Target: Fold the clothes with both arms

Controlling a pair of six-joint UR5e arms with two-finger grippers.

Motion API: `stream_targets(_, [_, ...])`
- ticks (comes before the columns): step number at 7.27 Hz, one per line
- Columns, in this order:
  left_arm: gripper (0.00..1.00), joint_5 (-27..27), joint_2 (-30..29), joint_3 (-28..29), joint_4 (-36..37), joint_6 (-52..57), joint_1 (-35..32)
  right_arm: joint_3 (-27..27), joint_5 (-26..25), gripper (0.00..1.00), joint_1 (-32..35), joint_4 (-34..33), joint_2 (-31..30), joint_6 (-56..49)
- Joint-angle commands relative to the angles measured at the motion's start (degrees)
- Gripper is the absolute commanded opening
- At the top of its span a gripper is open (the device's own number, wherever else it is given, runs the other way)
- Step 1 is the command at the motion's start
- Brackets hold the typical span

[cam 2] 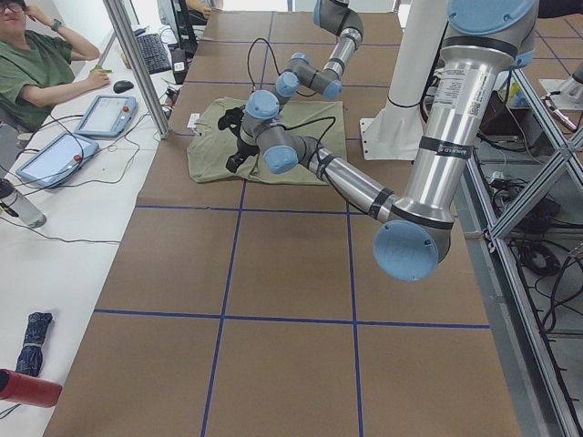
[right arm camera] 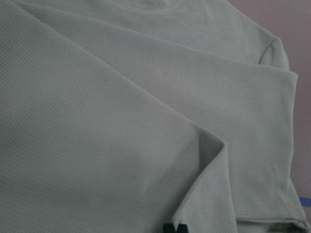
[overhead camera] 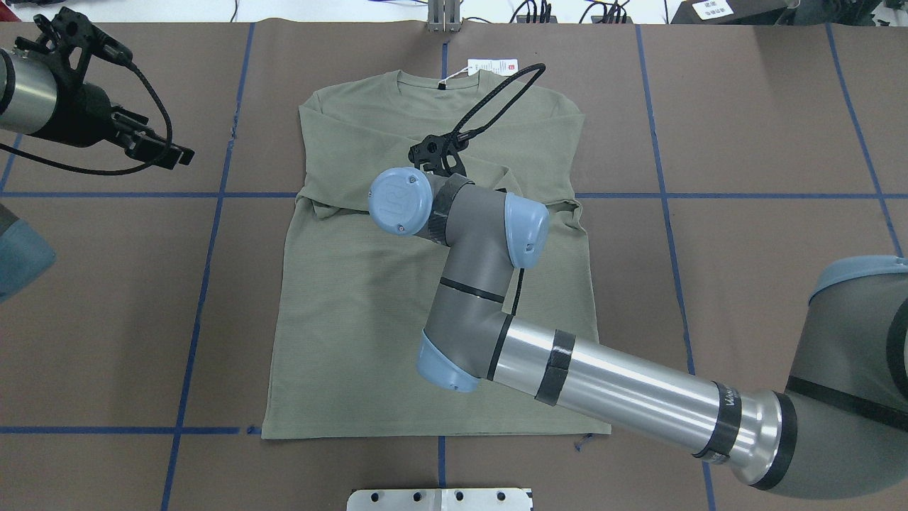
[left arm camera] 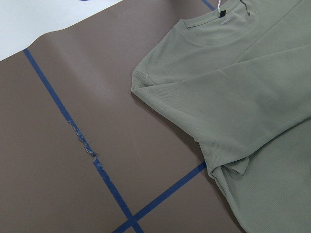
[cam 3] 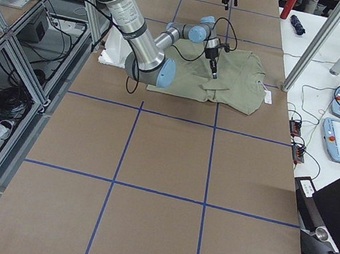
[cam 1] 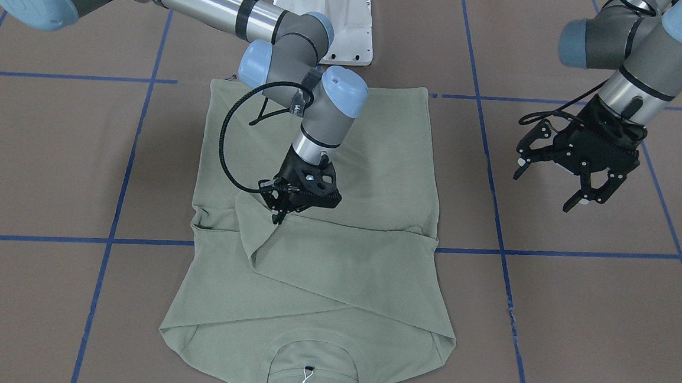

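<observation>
- Right claw is pinched shut on the folded sleeve cuff of the shirt, mid-chest.
- Left claw is held open, empty, well apart toward the desk left edge.

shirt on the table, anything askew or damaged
Mostly tidy: the shirt lies flat, sleeves crossed over its chest. One side edge bunches into a small pucker where a sleeve folds in. No damage shows.

Shirt was plain sage green, fine-ribbed knit; table cover was brown, gridded with blue tape lines; hang tag was white
</observation>
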Motion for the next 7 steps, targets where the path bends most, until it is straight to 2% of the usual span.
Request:
stream_targets(1, [1.00, 0.0, -0.2, 0.0, -0.1, -1.5, 0.1, 8.1, 2.1, 0.00, 5.2, -1.2, -6.5, -7.3])
stream_targets(2, [1.00, 0.0, -0.2, 0.0, -0.1, -1.7, 0.2, 10.8, 2.2, 0.00, 7.3, -1.1, -10.5, -10.6])
stream_targets(3, [1.00, 0.0, -0.2, 0.0, -0.1, -2.0, 0.2, 11.3, 2.2, 0.00, 8.7, -0.5, -12.5, -13.9])
stream_targets(5, [1.00, 0.1, -0.2, 0.0, -0.2, -2.4, 0.3, 11.1, 2.1, 0.00, 9.1, -0.5, -12.9, -14.1])
stream_targets(6, [1.00, 0.1, -0.2, 0.0, -0.2, -2.4, 0.3, 10.9, 1.8, 0.93, 9.0, 0.0, -13.0, -13.5])
stream_targets(7, [1.00, 0.1, -0.2, -0.1, -0.2, -2.4, 0.2, 10.4, 1.7, 1.00, 8.8, 6.3, -13.2, -13.0])
